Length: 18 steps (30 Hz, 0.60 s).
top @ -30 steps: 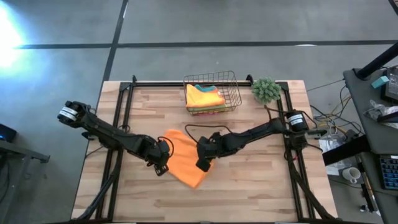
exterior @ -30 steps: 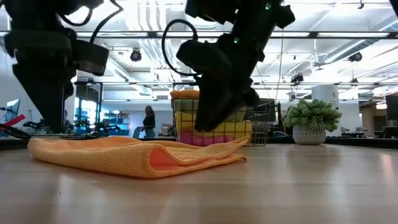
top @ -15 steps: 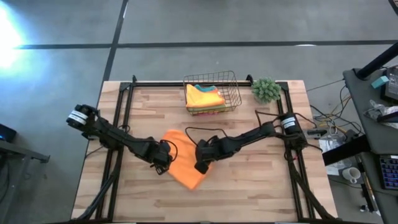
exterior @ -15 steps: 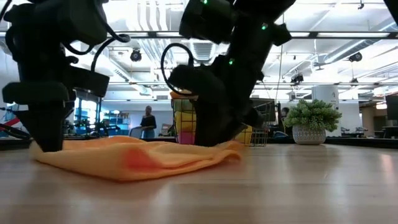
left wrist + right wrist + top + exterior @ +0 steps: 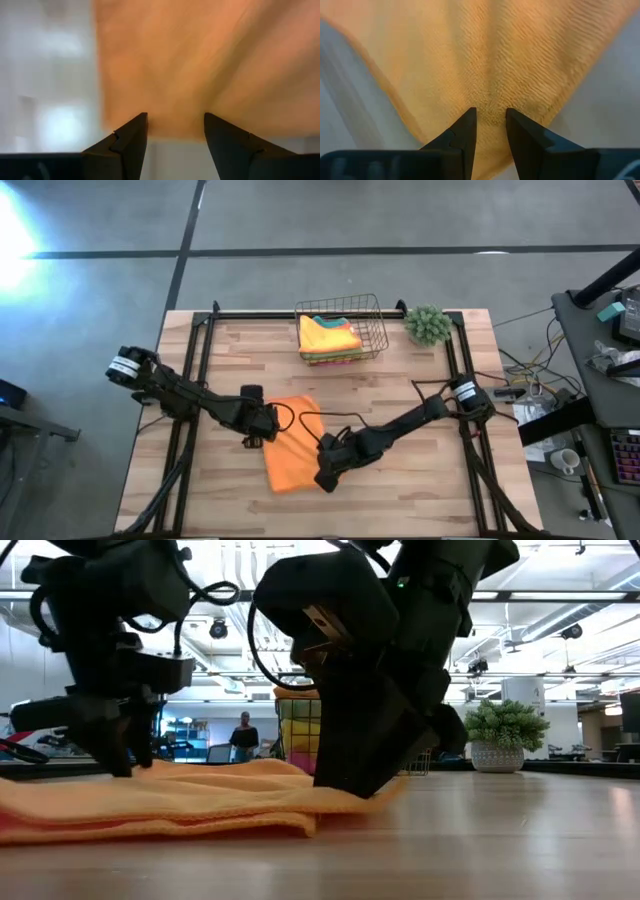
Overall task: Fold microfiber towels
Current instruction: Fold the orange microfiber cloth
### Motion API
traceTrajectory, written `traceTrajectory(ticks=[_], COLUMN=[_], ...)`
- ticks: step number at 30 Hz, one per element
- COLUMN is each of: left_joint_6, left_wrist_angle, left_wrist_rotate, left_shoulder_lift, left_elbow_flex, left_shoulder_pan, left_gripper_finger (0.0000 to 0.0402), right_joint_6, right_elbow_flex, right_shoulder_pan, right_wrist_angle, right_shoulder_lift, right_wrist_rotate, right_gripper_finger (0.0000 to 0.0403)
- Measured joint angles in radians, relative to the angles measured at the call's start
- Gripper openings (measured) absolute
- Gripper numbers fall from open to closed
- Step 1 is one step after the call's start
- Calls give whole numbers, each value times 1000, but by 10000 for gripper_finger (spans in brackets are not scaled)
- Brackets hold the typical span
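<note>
One orange microfiber towel (image 5: pixel 290 445) lies folded on the wooden table, a rough square in the high view and a low flat band (image 5: pixel 170 805) in the low view. My right gripper (image 5: pixel 325 477) is at its near right corner, part open on the cloth. My left gripper (image 5: pixel 262 432) points down at the towel's left edge with its fingers open, and the towel's edge (image 5: pixel 175 132) lies just beyond the gap between them. More folded towels (image 5: pixel 330 335), yellow and orange on top, are stacked in the wire basket (image 5: pixel 372 330) at the far edge. My right gripper (image 5: pixel 491 111) presses on the towel's near right corner (image 5: pixel 490 97) with its two fingers, slanting down from the table's right. The cloth puckers at the fingertips. The rest of the towel lies flat on the table. My left gripper: I cannot tell whether its fingers touch the towel.
A small green fuzzy plant (image 5: pixel 428 325) in a pot stands at the far right corner, next to the basket. Black frame rails (image 5: pixel 190 380) run along the table's left, right and far sides. Bare wood (image 5: pixel 400 500) lies near the front edge.
My right gripper has gone toward the table's near edge, drawing the towel's corner along. The towel has turned from a diamond to a squarer, flatter shape and slid nearer. My left gripper has rolled about its own line and sunk a little at the towel's left edge.
</note>
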Motion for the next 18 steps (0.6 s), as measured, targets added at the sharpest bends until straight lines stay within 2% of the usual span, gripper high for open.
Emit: traceTrajectory(ticks=[3, 7, 13, 18], left_joint_6=[57, 56, -44, -131], left_wrist_angle=[0, -56, -219, -249], left_wrist_rotate=[-7, 39, 76, 77], left_shoulder_lift=[-7, -18, -63, -96], left_elbow_flex=[8, 43, 170, 288], left_shoulder_pan=[9, 3, -33, -102], left_gripper_finger=[180, 180, 180, 180], right_joint_6=[15, -23, -135, -247], right_elbow_flex=[6, 9, 16, 16], right_shoulder_pan=[7, 9, 9, 19], right_wrist_angle=[-3, -9, -11, -56], right_shoulder_lift=[4, -6, -87, -147], right_wrist_rotate=[-3, 3, 25, 47], right_gripper_finger=[100, 100, 100, 100])
